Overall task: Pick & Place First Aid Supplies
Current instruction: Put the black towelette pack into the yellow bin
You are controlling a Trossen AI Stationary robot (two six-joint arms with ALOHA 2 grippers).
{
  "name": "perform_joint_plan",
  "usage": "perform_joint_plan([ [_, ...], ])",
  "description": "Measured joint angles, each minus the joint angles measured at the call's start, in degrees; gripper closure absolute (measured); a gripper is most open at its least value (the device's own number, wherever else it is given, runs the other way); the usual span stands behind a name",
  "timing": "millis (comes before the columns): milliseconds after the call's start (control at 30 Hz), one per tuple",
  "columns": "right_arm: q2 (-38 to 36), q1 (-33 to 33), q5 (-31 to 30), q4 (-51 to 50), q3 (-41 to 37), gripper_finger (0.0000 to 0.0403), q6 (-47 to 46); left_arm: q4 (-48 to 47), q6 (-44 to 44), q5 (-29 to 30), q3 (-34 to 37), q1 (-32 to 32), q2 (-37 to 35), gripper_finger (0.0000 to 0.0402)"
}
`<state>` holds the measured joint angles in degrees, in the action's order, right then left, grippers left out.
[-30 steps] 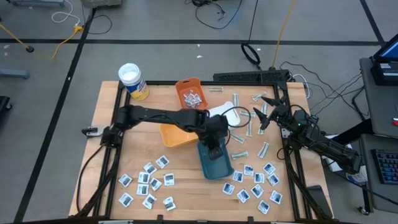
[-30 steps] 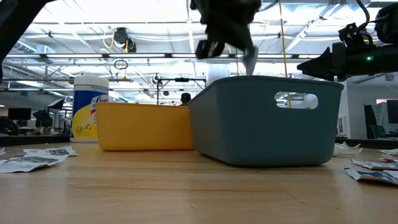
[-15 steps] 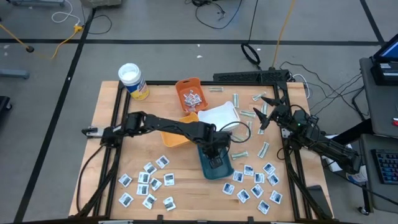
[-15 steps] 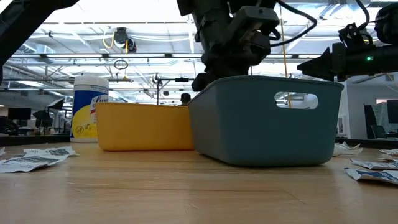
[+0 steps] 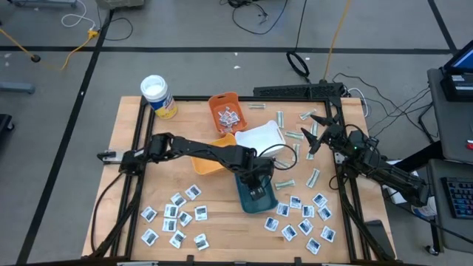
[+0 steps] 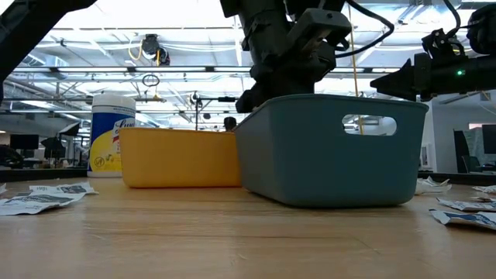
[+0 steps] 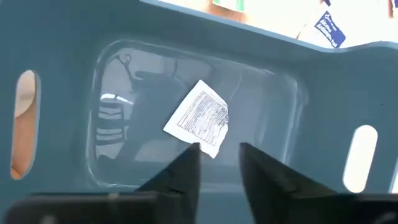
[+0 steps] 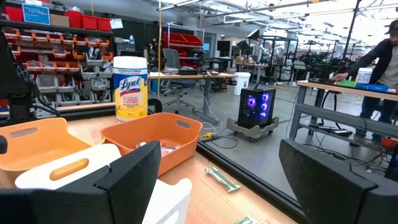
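one sachet [image 7: 199, 117] lies flat in the teal tray [image 7: 74, 37]; lift the left gripper [image 7: 214, 158], fingers spread and empty, straight up, clear of the walls.

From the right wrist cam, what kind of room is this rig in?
Probably an open robotics lab or workshop: shelves of red parts bins, workbenches, a lit PC tower on the floor and a person at a bench. Exposed ceiling trusses show behind the table.
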<state>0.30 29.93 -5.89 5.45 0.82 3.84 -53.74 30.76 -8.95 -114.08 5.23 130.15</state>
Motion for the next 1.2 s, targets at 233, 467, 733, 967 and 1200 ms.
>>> perform_joint_plan([
  [233, 0.0, 0.0, 0.0, 0.0, 0.0, 0.0080, 0.0, 0.0, -0.1, -1.4, 0.0, -0.1, 0.0, 0.0159],
  [467, 0.0, 0.0, 0.0, 0.0, 0.0, 0.0080, 0.0, -0.2, -0.2, -1.5, 0.0, -0.2, -1.2, 0.0102],
  [733, 0.0, 0.0, 0.0, 0.0, 0.0, 0.0080, 0.0, -4.9, -0.4, -0.8, 0.0, -1.6, -6.1, 0.0101],
  [967, 0.0, 0.0, 0.0, 0.0, 0.0, 0.0080, 0.0, -12.4, -2.2, 3.5, 0.5, -1.1, -10.5, 0.0118],
  [1200, 0.0, 0.0, 0.0, 0.0, 0.0, 0.0080, 0.0, -9.0, -1.8, 4.7, 12.7, 0.5, -20.0, 0.0119],
])
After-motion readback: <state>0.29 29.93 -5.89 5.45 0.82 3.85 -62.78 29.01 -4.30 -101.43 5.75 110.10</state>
